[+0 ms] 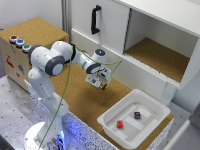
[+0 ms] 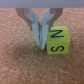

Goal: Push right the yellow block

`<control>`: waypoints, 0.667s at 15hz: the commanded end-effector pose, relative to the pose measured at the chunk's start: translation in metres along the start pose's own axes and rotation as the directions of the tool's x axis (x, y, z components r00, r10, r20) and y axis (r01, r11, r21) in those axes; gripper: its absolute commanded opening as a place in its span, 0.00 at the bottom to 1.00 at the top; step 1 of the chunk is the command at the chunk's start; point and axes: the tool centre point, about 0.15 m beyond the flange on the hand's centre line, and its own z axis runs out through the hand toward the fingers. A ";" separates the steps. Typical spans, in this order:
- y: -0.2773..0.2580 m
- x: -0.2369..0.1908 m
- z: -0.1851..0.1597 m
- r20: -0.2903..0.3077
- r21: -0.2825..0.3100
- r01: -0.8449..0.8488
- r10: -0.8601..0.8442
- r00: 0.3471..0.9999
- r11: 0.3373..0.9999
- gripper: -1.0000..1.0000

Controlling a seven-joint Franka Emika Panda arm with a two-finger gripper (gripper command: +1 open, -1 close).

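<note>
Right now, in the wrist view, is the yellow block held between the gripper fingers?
No. The yellow block lies on the cork surface beside the closed gripper, outside its fingers, not between them.

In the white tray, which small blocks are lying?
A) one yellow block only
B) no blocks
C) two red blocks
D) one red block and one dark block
D: in the exterior view the white tray holds a red block and a dark block; the yellow block sits by the gripper on the cork surface.

A white cabinet (image 1: 150,35) is standing open behind the cork counter (image 1: 85,95), its black handle (image 1: 95,19) catching light.
</note>
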 end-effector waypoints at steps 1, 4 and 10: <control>0.040 0.024 0.002 0.105 -0.050 0.022 -0.016 0.994 0.999 0.00; 0.040 0.032 -0.008 0.095 -0.058 0.055 -0.050 0.994 0.997 0.00; 0.014 0.025 -0.071 -0.007 -0.043 0.049 -0.049 0.999 0.998 1.00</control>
